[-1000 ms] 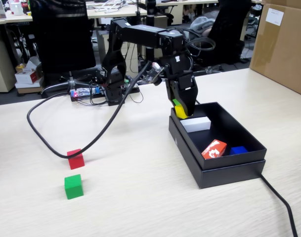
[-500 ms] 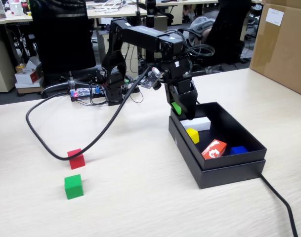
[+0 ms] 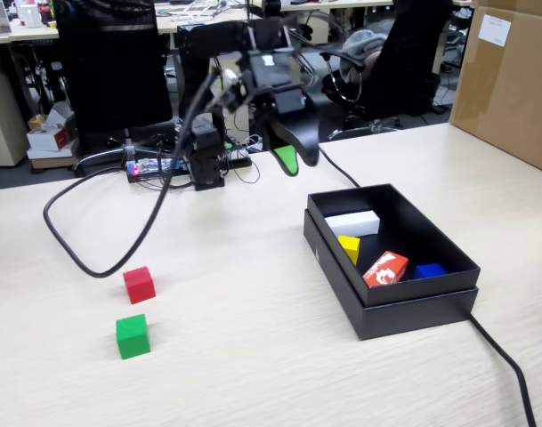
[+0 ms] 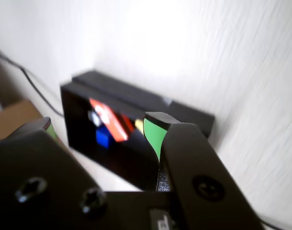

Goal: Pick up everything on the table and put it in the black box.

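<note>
The yellow cube point(image 3: 348, 247) lies inside the black box point(image 3: 404, 307) on the right of the table point(image 3: 253, 374) in the fixed view. The red cube point(image 3: 139, 284) and the green cube point(image 3: 133, 335) sit on the tabletop at the left front, close together. My gripper point(image 3: 295, 160) hangs in the air behind and to the left of the box, open and holding nothing. In the blurred wrist view the gripper point(image 4: 100, 128) has its green-padded jaws wide apart, with the black box point(image 4: 136, 98) seen beyond them.
A white block point(image 3: 352, 223), an orange-red printed block point(image 3: 385, 268) and a blue piece point(image 3: 428, 270) also lie in the box. A thick black cable point(image 3: 93, 258) loops across the table near the red cube. A brown carton point(image 3: 506, 80) stands at the far right.
The gripper let the yellow cube go over the box and the cube now lies inside. The open gripper has since risen and swung left, away from the box.
</note>
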